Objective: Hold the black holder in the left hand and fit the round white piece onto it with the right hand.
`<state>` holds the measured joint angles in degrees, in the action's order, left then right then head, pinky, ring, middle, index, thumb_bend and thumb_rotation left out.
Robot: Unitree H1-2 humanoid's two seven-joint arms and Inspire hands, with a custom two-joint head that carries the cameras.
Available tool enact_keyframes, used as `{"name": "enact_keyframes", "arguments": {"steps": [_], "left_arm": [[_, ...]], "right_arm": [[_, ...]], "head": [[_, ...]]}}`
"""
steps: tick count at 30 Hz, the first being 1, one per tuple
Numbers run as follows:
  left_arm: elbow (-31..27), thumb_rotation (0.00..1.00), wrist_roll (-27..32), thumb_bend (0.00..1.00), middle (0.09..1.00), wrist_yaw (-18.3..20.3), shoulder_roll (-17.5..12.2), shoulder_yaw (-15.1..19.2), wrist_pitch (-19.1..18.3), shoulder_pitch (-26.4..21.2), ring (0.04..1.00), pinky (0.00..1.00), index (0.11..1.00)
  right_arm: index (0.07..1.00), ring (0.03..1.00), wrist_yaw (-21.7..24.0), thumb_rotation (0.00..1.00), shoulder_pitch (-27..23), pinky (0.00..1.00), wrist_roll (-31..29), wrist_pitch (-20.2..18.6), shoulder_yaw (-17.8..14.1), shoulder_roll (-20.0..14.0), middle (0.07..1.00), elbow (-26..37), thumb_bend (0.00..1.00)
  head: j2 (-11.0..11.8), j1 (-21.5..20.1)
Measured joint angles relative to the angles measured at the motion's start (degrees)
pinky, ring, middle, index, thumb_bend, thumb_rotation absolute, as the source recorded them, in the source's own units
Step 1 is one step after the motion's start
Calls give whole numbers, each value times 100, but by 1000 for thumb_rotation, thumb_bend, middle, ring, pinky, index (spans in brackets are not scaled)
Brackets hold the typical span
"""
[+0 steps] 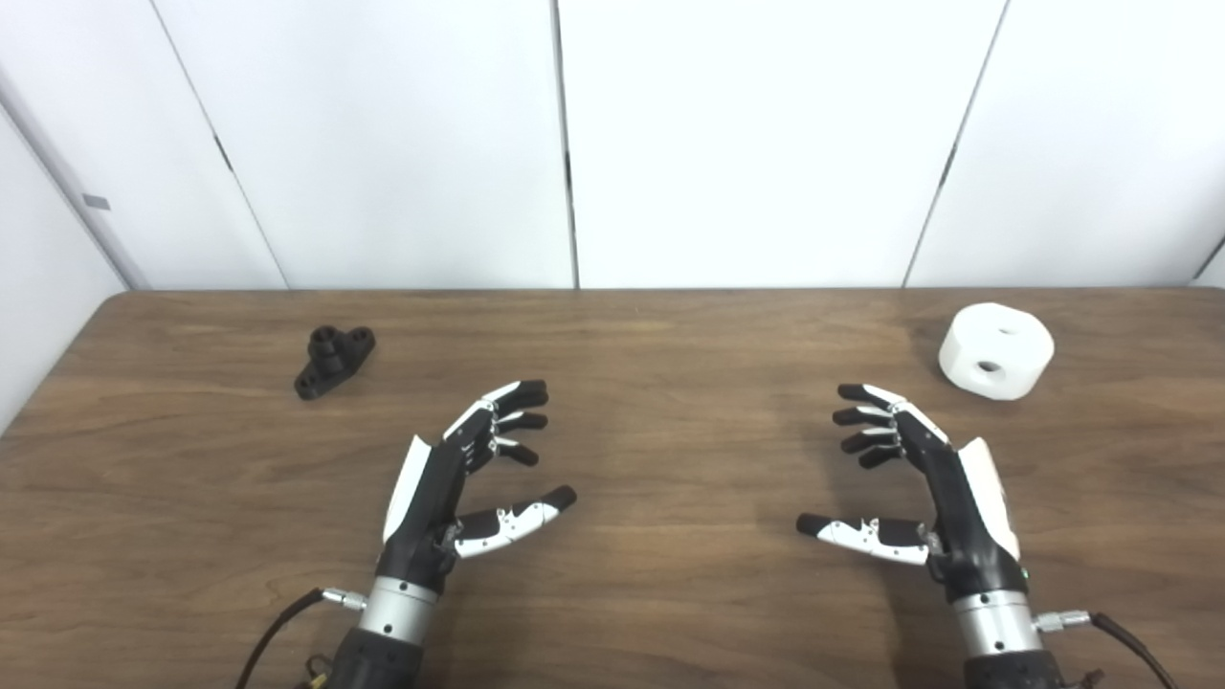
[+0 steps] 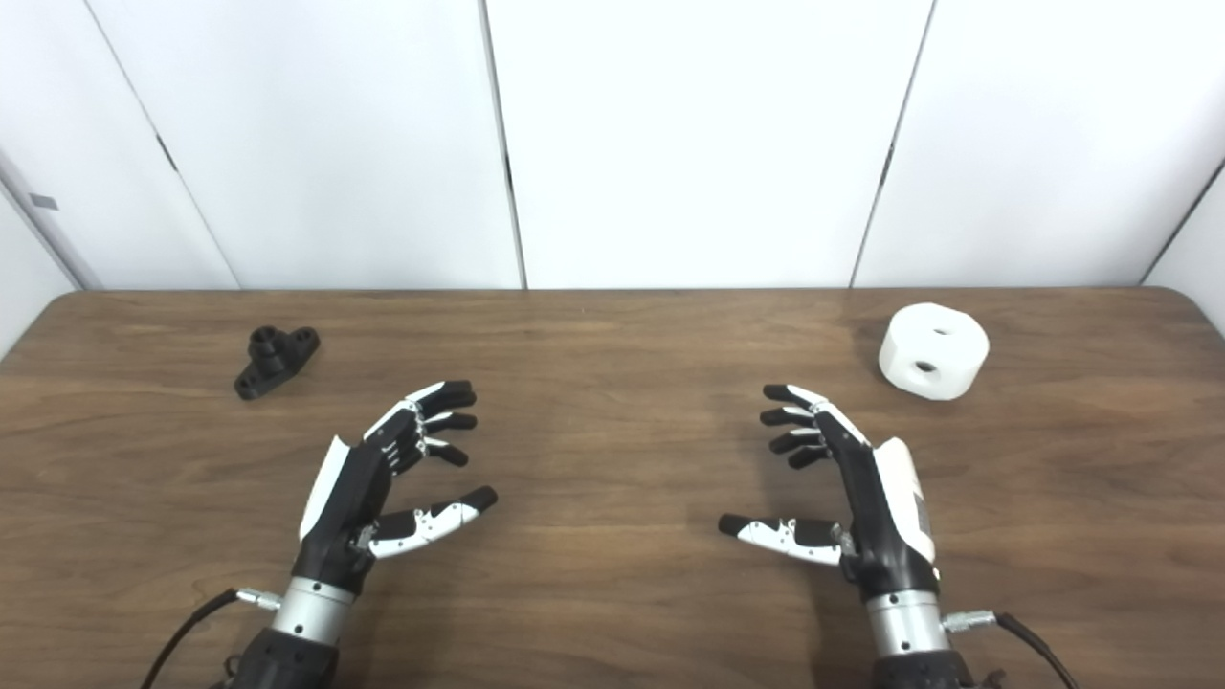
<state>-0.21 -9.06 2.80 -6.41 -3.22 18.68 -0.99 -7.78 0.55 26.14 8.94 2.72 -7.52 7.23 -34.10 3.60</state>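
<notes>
On the far left of the wooden bench (image 1: 612, 574), one black holder (image 1: 333, 360) is lying alone: a small dark bracket with a raised round boss in its middle and a lobe with a hole at each end. One round white piece (image 1: 996, 350) is sitting at the far right, a squat cylinder showing two holes. The left robot hand (image 1: 457, 483) and the right robot hand (image 1: 917, 488) are hovering near the front edge, well apart from both parts, each spread wide and holding nothing. The right eye view is showing the bench's rounded right corner, which the left eye view is cutting off.
</notes>
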Motion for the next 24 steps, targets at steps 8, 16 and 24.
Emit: {"name": "enact_keyframes", "arguments": {"steps": [8,16,24], "left_arm": [[6,0,23,651,811,9,-6,-5,0,-3,750,566,822],[24,0,41,649,828,11,40,-74,-28,-14,774,591,863],[461,25,-281,674,809,-272,415,-257,25,-330,760,609,850]], "right_arm": [[751,607,11,6,-1,532,-11,2,-1,0,691,0,717],[749,603,11,0,-2,503,-134,140,-59,-97,686,-57,729],[763,613,-33,0,-16,545,-378,407,-304,-386,700,-353,707]], "head": [[-18,70],[377,1773],[861,2531]]}}
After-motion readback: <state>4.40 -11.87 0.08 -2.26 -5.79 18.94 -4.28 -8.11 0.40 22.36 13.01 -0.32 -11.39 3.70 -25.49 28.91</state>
